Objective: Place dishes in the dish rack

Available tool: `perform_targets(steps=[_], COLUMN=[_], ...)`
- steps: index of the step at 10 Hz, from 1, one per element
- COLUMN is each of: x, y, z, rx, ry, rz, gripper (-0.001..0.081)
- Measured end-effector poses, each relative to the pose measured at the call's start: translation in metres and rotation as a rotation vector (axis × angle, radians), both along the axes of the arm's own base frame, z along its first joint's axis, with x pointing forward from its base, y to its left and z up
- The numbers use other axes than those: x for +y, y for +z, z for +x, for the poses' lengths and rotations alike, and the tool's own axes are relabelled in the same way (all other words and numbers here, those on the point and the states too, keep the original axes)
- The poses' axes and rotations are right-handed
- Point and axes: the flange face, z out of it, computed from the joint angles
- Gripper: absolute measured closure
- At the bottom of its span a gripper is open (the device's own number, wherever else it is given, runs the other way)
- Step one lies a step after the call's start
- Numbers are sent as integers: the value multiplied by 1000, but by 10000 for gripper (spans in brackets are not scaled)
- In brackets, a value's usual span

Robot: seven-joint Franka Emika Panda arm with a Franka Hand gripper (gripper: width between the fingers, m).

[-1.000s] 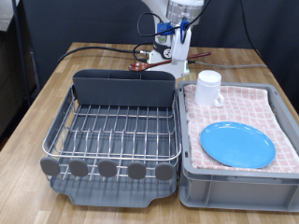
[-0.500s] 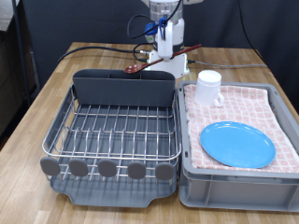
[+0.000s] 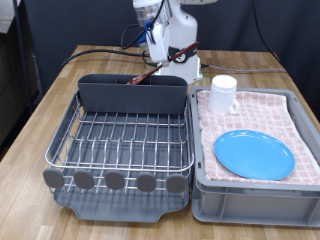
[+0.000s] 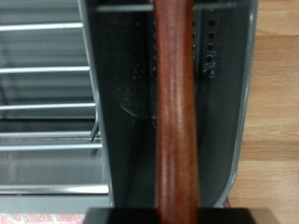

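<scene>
The gripper (image 3: 172, 62) is clamped on the small reddish-brown wooden spoon (image 4: 176, 103), which slants over the tall grey cutlery compartment (image 3: 133, 95) of the silver wire dish rack (image 3: 125, 140); beside the rack, the white mug (image 3: 223, 94) and round light-blue plate (image 3: 255, 155) lie in the grey bin (image 3: 250, 205).

- Wooden spoon (image 4: 175, 103) — reddish-brown, smooth grain; held in the gripper (image 3: 176, 68), which is white with dark fingers.
- Cutlery compartment (image 3: 133, 95) just beneath the gripper: dark grey, its floor dotted with small holes.
- Dish rack (image 3: 125, 138) wires silver, tray under them dark grey.
- Mug (image 3: 223, 94) beside the gripper — white.
- Plate (image 3: 255, 155), well apart from the gripper: light blue, plain.
- Cloth (image 3: 262, 112) under both: pink checked.
- Bin (image 3: 250, 196) grey.
- Table (image 3: 60, 105): tan wood.
</scene>
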Motion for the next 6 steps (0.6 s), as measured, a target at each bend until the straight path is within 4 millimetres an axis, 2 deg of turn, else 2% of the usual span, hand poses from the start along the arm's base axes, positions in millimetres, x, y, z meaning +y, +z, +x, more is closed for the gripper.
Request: perform_targets(steps=[2,5,6], x=[-12,-20,-22], y=[-6,-18,-21], z=[-4,-3,-2], rx=[-7,-6,-7], ry=[13,27,24], rz=[31,35,23], gripper=[712,712,640])
